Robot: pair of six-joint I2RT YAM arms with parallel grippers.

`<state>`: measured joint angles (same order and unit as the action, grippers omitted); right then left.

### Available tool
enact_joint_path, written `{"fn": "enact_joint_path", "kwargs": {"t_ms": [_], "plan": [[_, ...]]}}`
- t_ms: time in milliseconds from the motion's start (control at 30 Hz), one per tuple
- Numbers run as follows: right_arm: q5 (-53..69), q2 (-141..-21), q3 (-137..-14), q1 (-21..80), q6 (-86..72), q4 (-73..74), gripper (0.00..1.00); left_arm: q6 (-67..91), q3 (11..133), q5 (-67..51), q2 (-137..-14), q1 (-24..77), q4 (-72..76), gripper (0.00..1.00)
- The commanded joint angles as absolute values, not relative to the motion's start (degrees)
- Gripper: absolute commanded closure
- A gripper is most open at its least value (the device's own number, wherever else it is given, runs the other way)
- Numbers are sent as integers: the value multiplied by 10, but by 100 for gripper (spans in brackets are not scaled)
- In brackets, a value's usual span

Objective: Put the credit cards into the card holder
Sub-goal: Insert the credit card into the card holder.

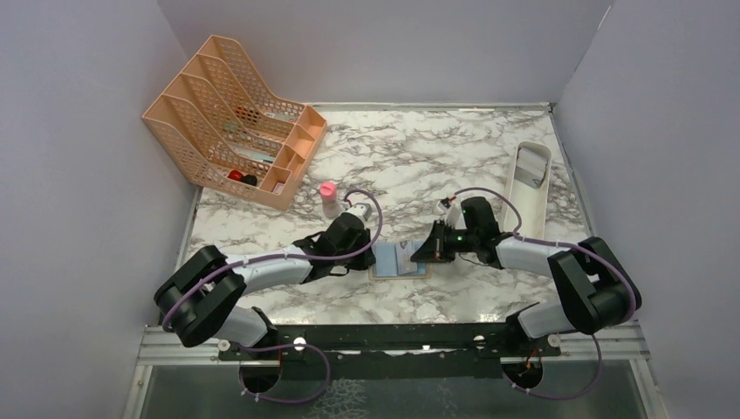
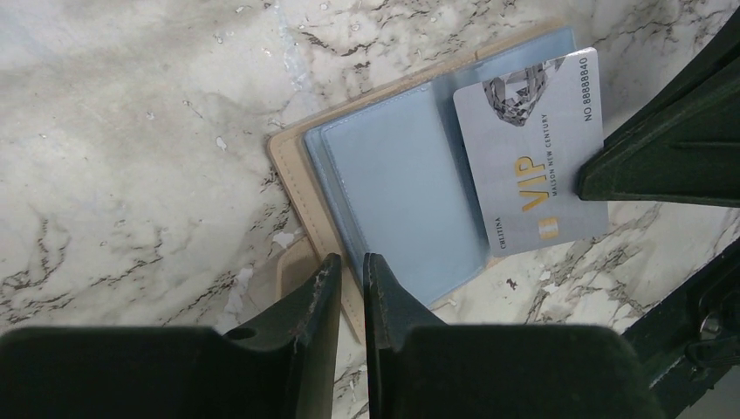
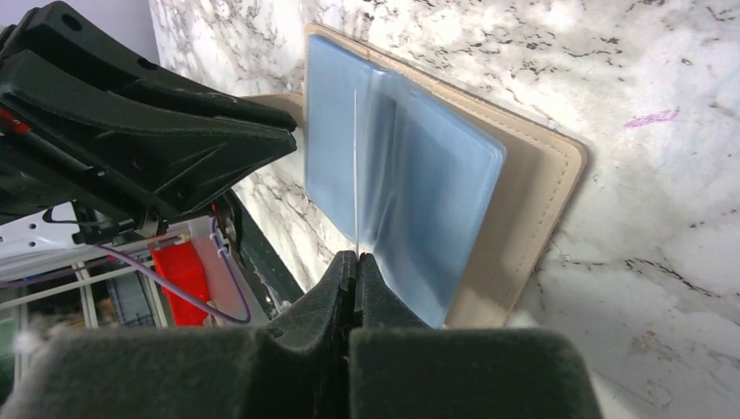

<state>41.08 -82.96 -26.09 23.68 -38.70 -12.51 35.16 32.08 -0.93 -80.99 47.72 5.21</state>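
The card holder [image 1: 400,260] lies open on the marble table between my two arms, tan outside and light blue inside [image 2: 410,175]. My right gripper [image 3: 355,257] is shut on a silver credit card [image 2: 532,148] marked VIP. That card appears edge-on as a thin line [image 3: 356,166] in the right wrist view. Its far end lies over the holder's blue sleeves. My left gripper [image 2: 352,264] sits at the holder's tan edge [image 2: 292,188], near the snap tab. Its jaws stand a narrow gap apart with nothing visibly clamped between them.
A peach mesh file rack [image 1: 231,122] stands at the back left. A small pink-capped bottle [image 1: 329,199] is just behind my left gripper [image 1: 371,253]. A long white tray [image 1: 531,179] lies at the back right, beyond my right gripper [image 1: 429,251].
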Motion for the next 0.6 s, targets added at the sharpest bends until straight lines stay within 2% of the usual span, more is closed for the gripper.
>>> {"fn": "enact_joint_path", "kwargs": {"t_ms": [0,300,567], "plan": [[392,-812,-263,241,-372,-105,99,350,334,8,-769,476,21,80],[417,-841,-258,241,-383,-141,99,342,337,17,-797,476,22,87],[438,-863,-256,241,-389,-162,99,340,329,19,-816,476,35,88]]}}
